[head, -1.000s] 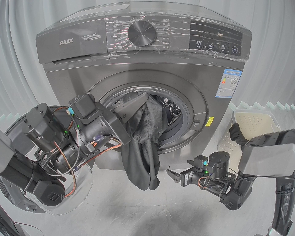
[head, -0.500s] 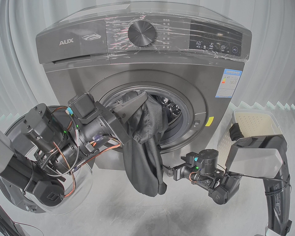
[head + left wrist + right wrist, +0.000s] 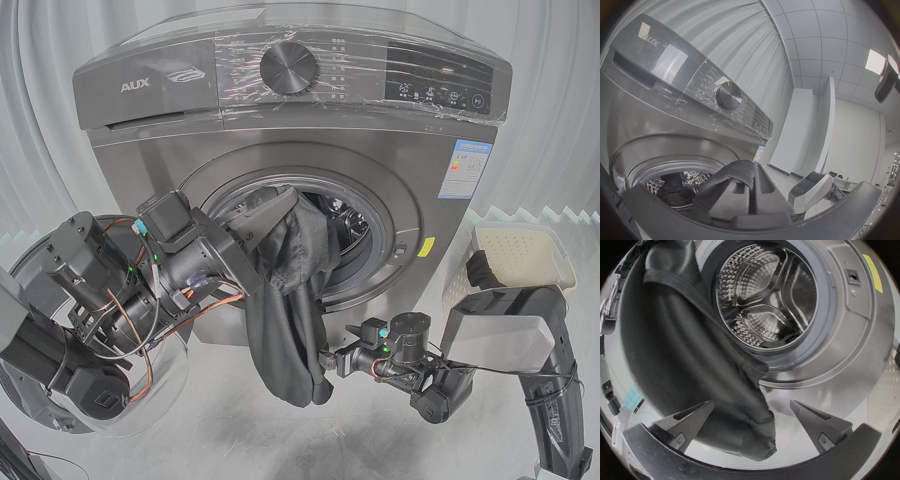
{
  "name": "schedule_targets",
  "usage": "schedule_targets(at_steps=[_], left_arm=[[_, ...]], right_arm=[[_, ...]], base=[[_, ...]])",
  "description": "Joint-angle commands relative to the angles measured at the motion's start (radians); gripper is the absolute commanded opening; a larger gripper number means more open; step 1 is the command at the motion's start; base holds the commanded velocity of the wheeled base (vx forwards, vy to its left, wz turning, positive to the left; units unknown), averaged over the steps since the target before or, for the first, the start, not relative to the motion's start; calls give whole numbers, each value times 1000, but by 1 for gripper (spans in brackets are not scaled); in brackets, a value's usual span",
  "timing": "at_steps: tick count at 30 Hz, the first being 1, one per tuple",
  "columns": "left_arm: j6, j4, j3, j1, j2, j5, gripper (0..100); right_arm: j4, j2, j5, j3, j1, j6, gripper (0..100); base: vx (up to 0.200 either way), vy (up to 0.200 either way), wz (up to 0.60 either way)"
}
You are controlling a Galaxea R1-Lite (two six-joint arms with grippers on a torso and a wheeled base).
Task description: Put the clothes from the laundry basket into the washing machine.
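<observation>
The washing machine point(image 3: 375, 156) takes up the middle of the head view, its round opening and steel drum point(image 3: 762, 296) facing forward. Its door point(image 3: 159, 387) is swung open at the lower left, partly hidden by the left arm.

The left gripper point(image 3: 284, 199) sits at the upper left edge of the opening, its fingers together and clamped on a dark garment point(image 3: 287, 325). The top of the cloth is bunched over the fingers point(image 3: 765, 190). The rest hangs down across the left half of the opening and past the lower rim, ending above the grey floor point(image 3: 300, 444).

The right gripper point(image 3: 325, 361) is low in the centre of the frame, beside the hanging end of the garment. Its fingers point(image 3: 693, 415) are spread wide apart, with the bottom fold of the cloth between them. Whether they touch the cloth cannot be told.

At the right of the frame a cream perforated laundry basket point(image 3: 537, 240) stands tilted next to the machine. Another dark piece of clothing point(image 3: 481, 272) is draped over its near edge, partly covered by the right arm. Pale curtains point(image 3: 37, 125) hang behind.
</observation>
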Motion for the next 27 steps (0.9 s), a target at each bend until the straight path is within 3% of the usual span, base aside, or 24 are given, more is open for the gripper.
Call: schedule_targets(at_steps=[1, 4, 14, 27], left_arm=[[-2, 0, 1, 7, 1, 0, 0], [-4, -2, 3, 10, 1, 0, 0], [-4, 0, 8, 8, -12, 0, 0], [-5, -2, 21, 10, -23, 0, 0]], right_arm=[[-30, 8, 35, 13, 22, 1, 100], [-54, 28, 58, 8, 33, 1, 100], [-47, 79, 65, -40, 17, 1, 100], [-39, 122, 134, -161, -21, 5, 100]], base=[[0, 0, 0], [0, 0, 0], [0, 0, 0], [0, 0, 0]])
